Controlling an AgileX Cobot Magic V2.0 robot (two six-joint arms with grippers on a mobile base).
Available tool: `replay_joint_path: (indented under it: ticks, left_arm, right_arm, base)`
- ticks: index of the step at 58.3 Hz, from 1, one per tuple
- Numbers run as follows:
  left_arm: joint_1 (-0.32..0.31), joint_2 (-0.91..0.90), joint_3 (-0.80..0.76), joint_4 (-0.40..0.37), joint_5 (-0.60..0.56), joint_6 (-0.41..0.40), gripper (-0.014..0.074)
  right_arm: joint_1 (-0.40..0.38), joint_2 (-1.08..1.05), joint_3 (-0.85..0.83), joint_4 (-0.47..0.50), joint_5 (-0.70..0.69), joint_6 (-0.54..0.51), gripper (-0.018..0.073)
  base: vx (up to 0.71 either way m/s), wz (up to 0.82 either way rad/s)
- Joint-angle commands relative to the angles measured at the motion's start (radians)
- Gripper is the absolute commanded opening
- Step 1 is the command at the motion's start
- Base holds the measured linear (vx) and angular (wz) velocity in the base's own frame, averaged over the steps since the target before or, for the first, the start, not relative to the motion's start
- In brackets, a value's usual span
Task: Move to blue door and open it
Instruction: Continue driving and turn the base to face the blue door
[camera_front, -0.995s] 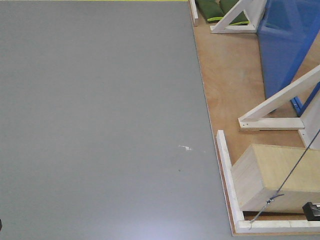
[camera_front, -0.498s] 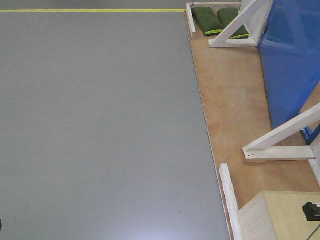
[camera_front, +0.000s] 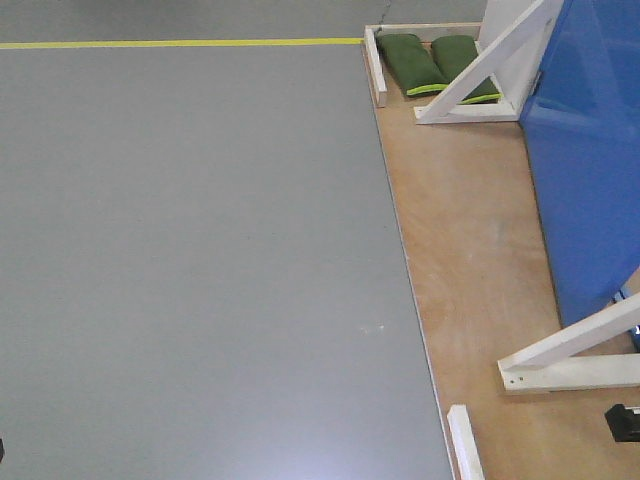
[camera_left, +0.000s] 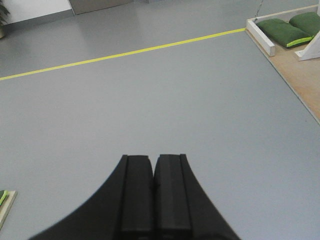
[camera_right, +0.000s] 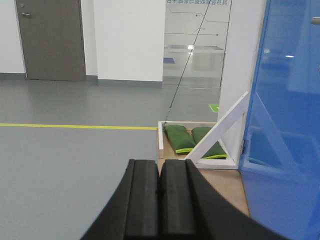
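Your right gripper is clenched empty, and the blue door stands ahead to its right, top and far edge cut off. Your left gripper, clenched too, faces floor left of the door.

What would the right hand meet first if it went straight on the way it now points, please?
Probably the low white wooden floor rail, with the two green cushions just behind it; depth is unclear. The glossy blue door lies right of that line.
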Motion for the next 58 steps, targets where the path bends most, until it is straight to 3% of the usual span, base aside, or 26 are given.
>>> replay_joint_path:
  ticks: [1, 58]
  left_arm:
    - [0.001, -0.009, -0.004, 0.002, -0.077, -0.002, 0.007]
    - [0.001, -0.009, -0.004, 0.002, -0.077, -0.002, 0.007]
  right_arm:
    - [-0.003, -0.018, 0.02, -0.002, -0.08, -0.009, -0.0011]
    - [-0.003, -0.018, 0.02, -0.002, -0.08, -0.009, -0.0011]
  base:
    - [0.41, -0.04]
    - [0.32, -0.01]
